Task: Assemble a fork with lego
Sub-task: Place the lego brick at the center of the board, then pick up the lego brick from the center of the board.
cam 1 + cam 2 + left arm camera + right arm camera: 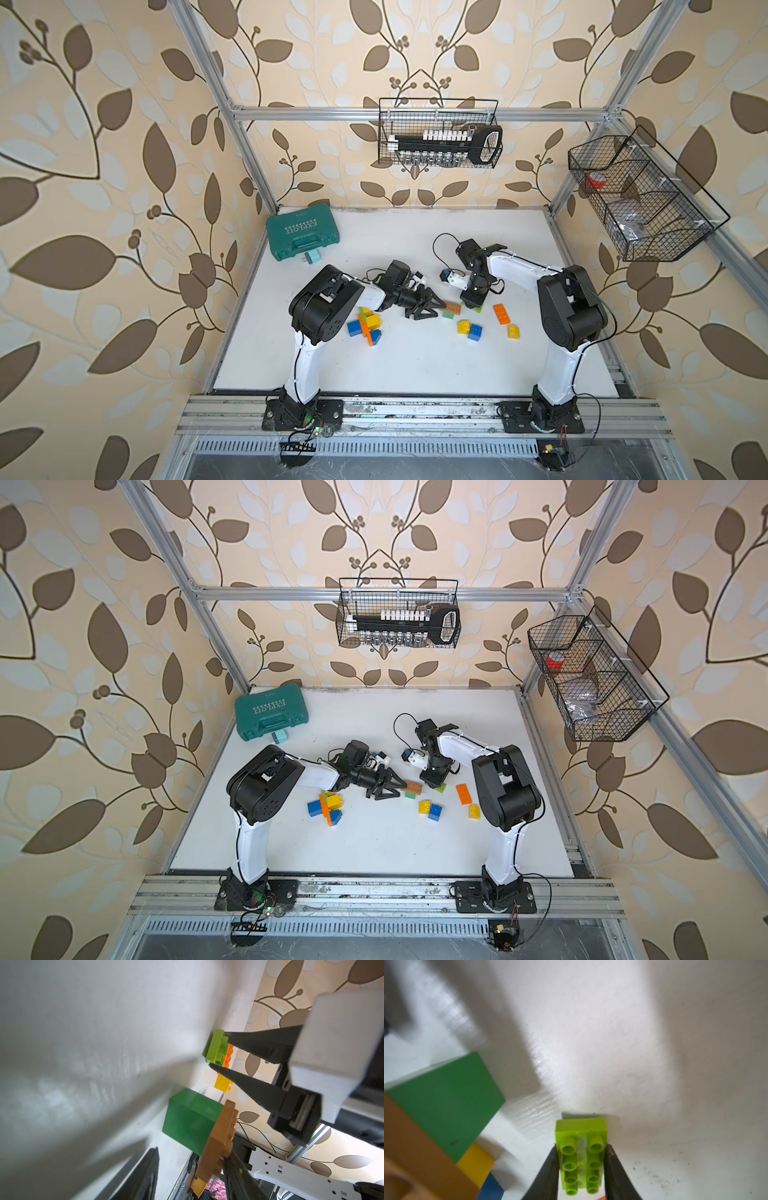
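Near the middle of the white worktop (415,365), the right end effector (582,1147) points straight down. It is closed on a lime brick (581,1128), with one dark finger pressed against each long side. The brick lies flat on the surface, studs up. In both top views only a sliver of lime shows under that tool (478,309). Just beside it, the left end effector (438,311) reaches in low from the left side. Its jaws are spread wide and clamp nothing. In the left wrist view one finger (239,1176) touches the brown brick (218,1142), and the other finger stands well apart from it. The brown brick sits on top of a dark green brick (191,1120). Towards the right arm, an orange brick (501,313) and a yellow brick (513,331) lie separately. A yellow and blue pair (469,329) sits touching, closer to the front edge. By the left arm's elbow there is a cluster of bricks (365,326) in blue, orange, yellow and green. A teal case (302,232) rests in the far left corner, well apart from the bricks.
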{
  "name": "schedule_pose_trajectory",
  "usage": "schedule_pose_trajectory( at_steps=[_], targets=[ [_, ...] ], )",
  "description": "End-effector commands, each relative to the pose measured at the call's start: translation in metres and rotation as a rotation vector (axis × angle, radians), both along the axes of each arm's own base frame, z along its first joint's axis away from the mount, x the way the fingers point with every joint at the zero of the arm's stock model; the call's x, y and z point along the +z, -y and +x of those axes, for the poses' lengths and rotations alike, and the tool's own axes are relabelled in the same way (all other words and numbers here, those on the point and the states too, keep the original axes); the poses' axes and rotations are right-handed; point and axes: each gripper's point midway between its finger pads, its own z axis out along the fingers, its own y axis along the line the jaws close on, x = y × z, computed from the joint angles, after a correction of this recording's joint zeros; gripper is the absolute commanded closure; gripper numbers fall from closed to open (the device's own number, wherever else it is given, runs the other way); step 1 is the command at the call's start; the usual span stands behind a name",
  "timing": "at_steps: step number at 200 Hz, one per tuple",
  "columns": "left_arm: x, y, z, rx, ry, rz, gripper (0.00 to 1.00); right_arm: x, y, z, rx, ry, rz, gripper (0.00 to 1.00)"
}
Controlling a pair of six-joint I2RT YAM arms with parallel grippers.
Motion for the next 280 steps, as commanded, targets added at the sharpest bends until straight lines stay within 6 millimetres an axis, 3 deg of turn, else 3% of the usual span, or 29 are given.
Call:
schedule_pose_trajectory(
  at_steps=[1,33,129,237,280],
  targets=[
    [0.031,0.001,0.008,-0.012,0.07,-0.056,0.47,-0.011,0.0,-0.008,-0.023,-0.036,0.008,0.61],
    [0.036,0.002,0.01,-0.011,0.081,-0.066,0.46,-0.007,-0.007,-0.006,-0.033,-0.018,0.055,0.5],
    [0.03,0.001,0.009,-0.003,0.067,-0.067,0.48,-0.007,-0.01,0.001,-0.052,0.026,0.083,0.55],
    [0.03,-0.001,0.008,-0.003,0.07,-0.064,0.48,-0.008,-0.013,-0.003,-0.071,-0.008,0.11,0.72],
    [0.036,0.003,0.009,-0.033,0.097,-0.059,0.49,0.023,-0.015,0.002,-0.035,0.068,0.143,0.82]
  ],
)
